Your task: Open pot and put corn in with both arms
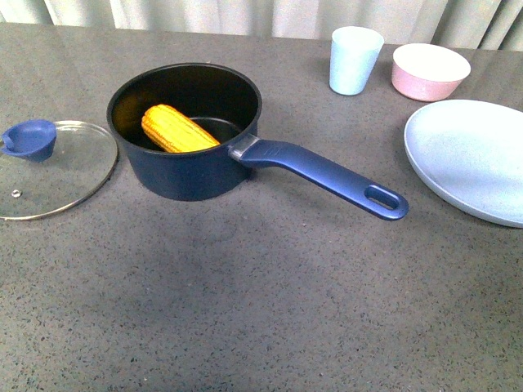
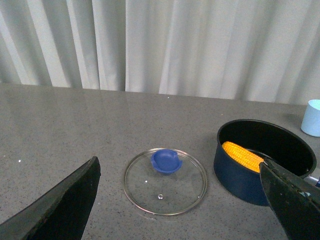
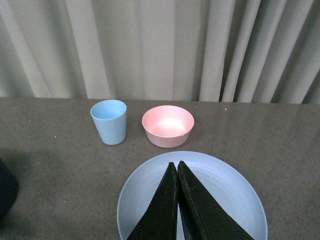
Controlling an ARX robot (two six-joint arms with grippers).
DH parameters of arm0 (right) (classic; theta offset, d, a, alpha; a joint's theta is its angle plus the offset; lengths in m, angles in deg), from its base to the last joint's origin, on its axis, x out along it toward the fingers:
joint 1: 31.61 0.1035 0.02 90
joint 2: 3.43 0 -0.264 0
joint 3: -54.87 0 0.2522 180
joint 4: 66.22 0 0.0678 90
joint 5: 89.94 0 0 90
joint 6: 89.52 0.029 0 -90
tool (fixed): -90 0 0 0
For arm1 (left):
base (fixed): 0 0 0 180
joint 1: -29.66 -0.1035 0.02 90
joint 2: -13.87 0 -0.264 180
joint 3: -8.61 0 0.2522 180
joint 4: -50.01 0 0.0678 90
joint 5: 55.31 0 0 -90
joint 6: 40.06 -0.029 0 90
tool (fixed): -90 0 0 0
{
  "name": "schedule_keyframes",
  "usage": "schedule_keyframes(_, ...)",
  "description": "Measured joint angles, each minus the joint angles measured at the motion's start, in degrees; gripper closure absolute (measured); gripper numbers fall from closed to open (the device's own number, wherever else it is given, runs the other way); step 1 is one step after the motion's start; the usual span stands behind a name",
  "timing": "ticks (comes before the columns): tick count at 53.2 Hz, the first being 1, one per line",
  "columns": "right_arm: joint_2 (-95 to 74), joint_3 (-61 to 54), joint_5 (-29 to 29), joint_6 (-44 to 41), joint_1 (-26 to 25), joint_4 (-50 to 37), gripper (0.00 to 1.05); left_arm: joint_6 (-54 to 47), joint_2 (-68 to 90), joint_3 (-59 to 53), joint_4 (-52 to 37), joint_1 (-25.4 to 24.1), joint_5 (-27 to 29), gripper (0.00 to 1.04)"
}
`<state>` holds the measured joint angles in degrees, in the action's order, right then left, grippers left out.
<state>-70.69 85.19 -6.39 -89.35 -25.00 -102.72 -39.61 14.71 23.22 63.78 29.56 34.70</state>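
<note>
We are seeing the corn (image 1: 178, 129) lying inside the pot (image 1: 185, 167) — lid (image 1: 51, 169) at nine o'clock; our left gripper (image 2: 182, 200) is gaping wide and empty, our right gripper (image 3: 177, 167) is pinched closed on nothing.

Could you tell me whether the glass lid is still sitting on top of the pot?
No, the glass lid lies flat on the table beside the open pot, which holds the corn.

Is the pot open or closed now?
Open. The pot has no lid; its glass lid lies flat on the table beside it, and the corn rests inside.
</note>
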Motion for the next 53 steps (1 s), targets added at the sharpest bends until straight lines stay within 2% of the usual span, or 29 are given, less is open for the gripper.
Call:
schedule_keyframes(12,9.3,-7.3,2.5,0.0,-2.3,2.2,1.03,0.0,0.0,0.0,0.0,0.0,0.0,0.09)
schedule_keyframes(16,11.9,-8.7,6.0,0.0,-5.0,3.5,1.03,0.0,0.0,0.0,0.0,0.0,0.0,0.09)
schedule_keyframes(31,21.1,-12.4,6.4,0.0,-6.4,9.0,1.03,0.0,0.0,0.0,0.0,0.0,0.0,0.09)
schedule_keyframes(36,22.0,-14.6,6.4,0.0,-6.4,6.9,1.03,0.0,0.0,0.0,0.0,0.0,0.0,0.09)
schedule_keyframes(53,37.1,-15.2,6.5,0.0,-6.4,20.6,1.03,0.0,0.0,0.0,0.0,0.0,0.0,0.09)
